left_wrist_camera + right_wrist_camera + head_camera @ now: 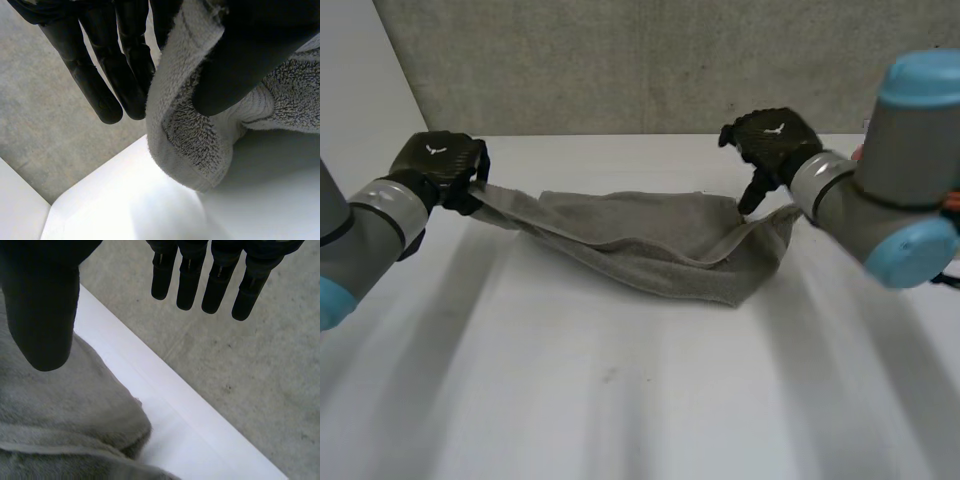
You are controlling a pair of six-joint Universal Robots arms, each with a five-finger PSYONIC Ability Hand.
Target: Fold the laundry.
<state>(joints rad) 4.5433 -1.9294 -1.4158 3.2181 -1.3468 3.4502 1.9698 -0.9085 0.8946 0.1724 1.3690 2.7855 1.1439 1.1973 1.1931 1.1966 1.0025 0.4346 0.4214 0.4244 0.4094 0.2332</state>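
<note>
My left hand [440,160] pinches the grey towel [650,245] by one raised end; right hand [775,140] hovers open, so I'd grip the other end next.

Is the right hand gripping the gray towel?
No, the right hand has straight fingers, clear of the gray towel under its thumb.

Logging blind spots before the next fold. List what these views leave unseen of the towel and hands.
- Head view: the left hand covers the towel end it holds.
- Head view: the right arm hides where the towel's other end stops.
- Right wrist view: the right hand has its thumb over the towel; contact cannot be told.
- Left wrist view: the thumb hides the pinch; the frame edge cuts off the towel.
</note>
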